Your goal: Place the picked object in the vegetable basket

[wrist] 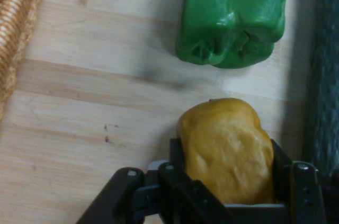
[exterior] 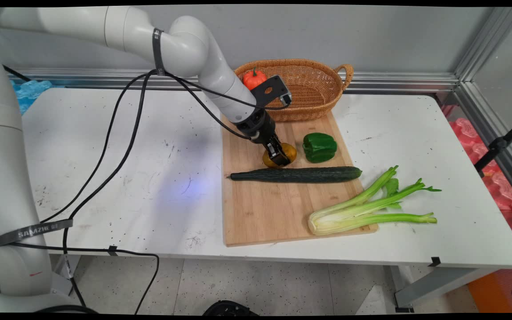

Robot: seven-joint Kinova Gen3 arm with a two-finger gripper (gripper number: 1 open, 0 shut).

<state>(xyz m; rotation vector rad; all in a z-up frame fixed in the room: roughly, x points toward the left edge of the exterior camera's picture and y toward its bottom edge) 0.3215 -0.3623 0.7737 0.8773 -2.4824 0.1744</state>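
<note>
Fingers (wrist: 183, 168) of your gripper (wrist: 228, 173) clasped the yellow potato (wrist: 225, 147) on the cutting board (exterior: 260, 209), left of the green pepper (wrist: 230, 17) and behind the cucumber (exterior: 296, 174).

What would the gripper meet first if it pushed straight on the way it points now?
The gripper already has the yellow-brown potato between its fingers, so that comes first. Beyond it in the hand view lies the green pepper on the cutting board, though the arm's downward tilt suggests the board itself.
</note>
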